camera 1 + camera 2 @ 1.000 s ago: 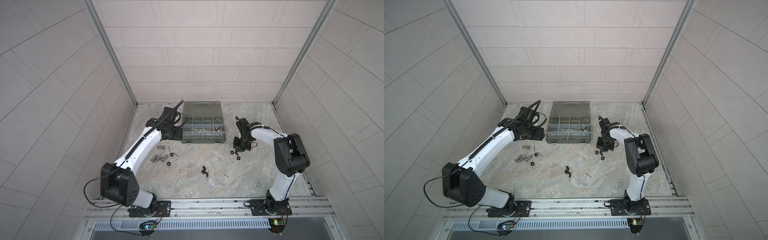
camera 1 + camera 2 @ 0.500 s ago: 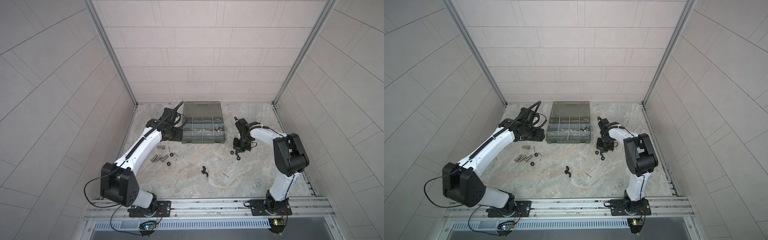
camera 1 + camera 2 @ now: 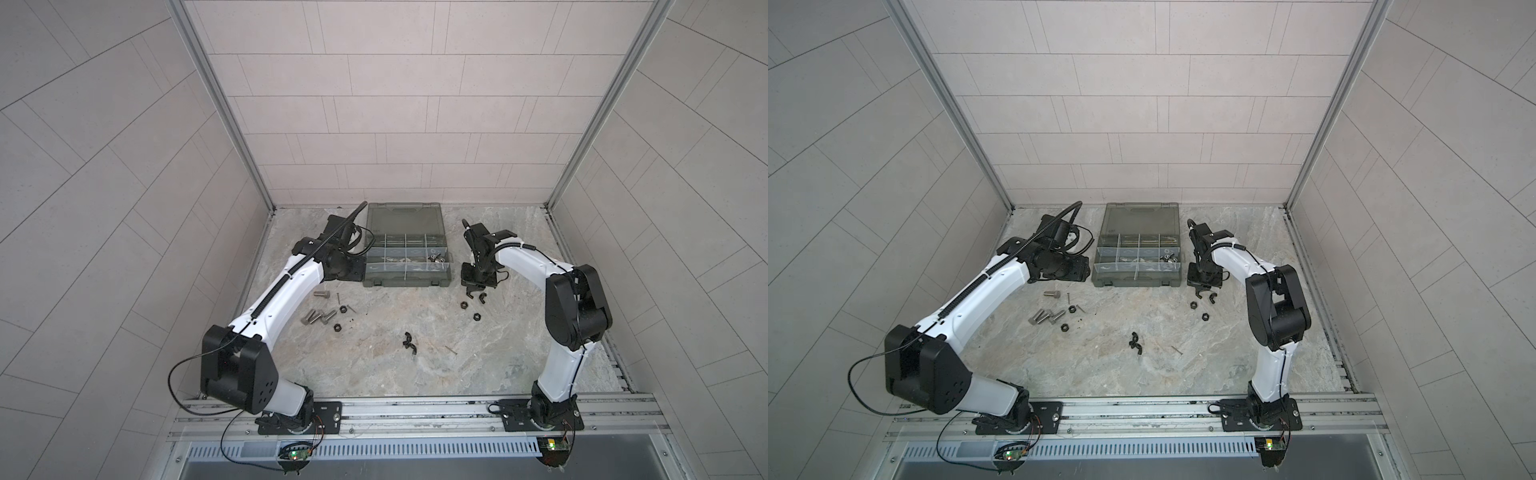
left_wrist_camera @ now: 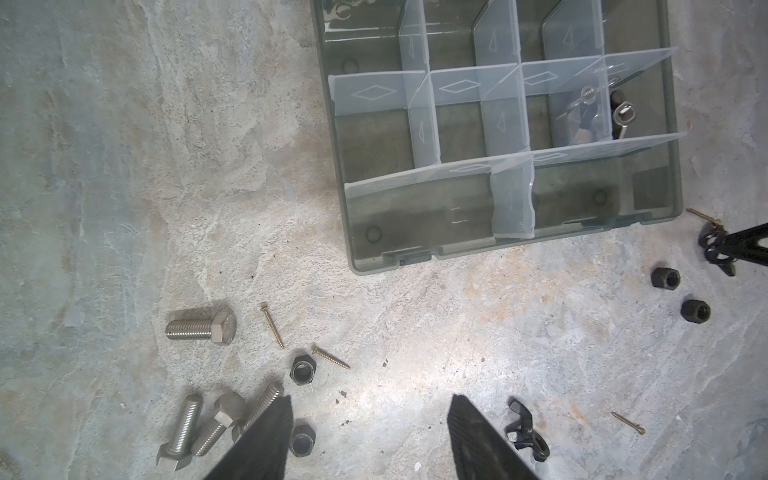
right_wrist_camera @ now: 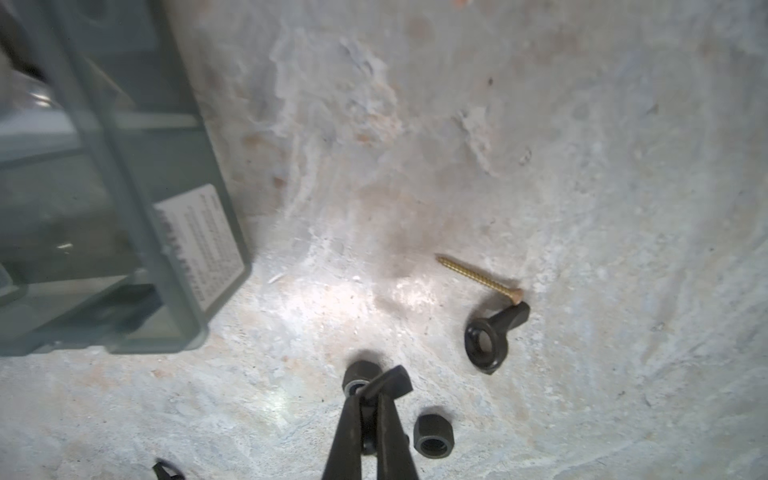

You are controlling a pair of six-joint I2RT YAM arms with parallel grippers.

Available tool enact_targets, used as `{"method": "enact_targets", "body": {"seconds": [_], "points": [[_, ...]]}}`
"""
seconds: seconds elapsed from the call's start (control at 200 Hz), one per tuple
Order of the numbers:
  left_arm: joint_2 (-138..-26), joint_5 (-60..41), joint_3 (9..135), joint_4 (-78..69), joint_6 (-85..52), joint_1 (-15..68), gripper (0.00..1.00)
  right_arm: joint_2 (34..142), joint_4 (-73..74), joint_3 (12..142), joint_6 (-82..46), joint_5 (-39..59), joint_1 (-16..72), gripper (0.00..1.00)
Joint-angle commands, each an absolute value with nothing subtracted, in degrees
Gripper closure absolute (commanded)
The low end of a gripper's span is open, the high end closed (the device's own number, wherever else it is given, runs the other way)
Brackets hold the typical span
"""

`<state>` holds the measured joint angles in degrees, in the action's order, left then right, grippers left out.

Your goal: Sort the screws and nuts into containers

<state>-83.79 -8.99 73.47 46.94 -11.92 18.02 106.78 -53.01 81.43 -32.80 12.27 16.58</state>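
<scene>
My right gripper (image 5: 376,401) is shut on a black wing nut (image 5: 392,382), low over the table just right of the grey-green case (image 3: 405,284). Two black hex nuts (image 5: 433,436) lie under and beside its fingers. Another wing nut (image 5: 486,336) and a brass screw (image 5: 480,278) lie close by. My left gripper (image 4: 370,405) is open and empty at the case's left side. Silver bolts (image 4: 201,328), thin screws (image 4: 273,331) and hex nuts (image 4: 303,369) lie left of it. Some case containers (image 4: 590,112) hold small silver and black parts.
Two black wing nuts (image 3: 409,338) and a thin screw (image 3: 451,350) lie mid-table in front of the case. The case lid (image 3: 405,218) lies open toward the back wall. Tiled walls close in the table on three sides.
The right gripper, still shut, has edged slightly left toward the case. The left arm has not moved.
</scene>
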Motion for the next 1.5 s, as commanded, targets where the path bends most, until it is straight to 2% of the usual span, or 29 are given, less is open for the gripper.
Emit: {"method": "enact_targets", "body": {"seconds": [0.0,0.45,0.761,0.971,1.221,1.496], "points": [[-84.19,-11.87,74.22,46.41,-10.97,17.75,0.34,108.56,-56.69,86.42,-32.41,10.76,18.39,0.96],[-85.16,-32.80,75.44,38.98,-11.34,17.85,0.30,115.85,-57.14,100.44,-33.40,13.64,21.31,0.96],[-84.12,-32.02,74.69,39.18,-10.86,17.84,0.29,120.38,-55.03,103.52,-33.34,14.96,21.70,0.94],[-83.76,-31.20,74.63,39.82,-10.20,17.84,0.29,121.05,-54.71,105.09,-32.96,16.77,21.71,0.79],[-84.19,-30.60,75.08,40.17,-10.36,17.84,0.28,117.35,-56.09,104.42,-32.21,15.69,20.08,0.78],[-85.16,-31.36,75.35,38.67,-12.85,18.05,0.28,110.49,-56.39,92.61,-31.56,10.99,15.10,0.78]]}}
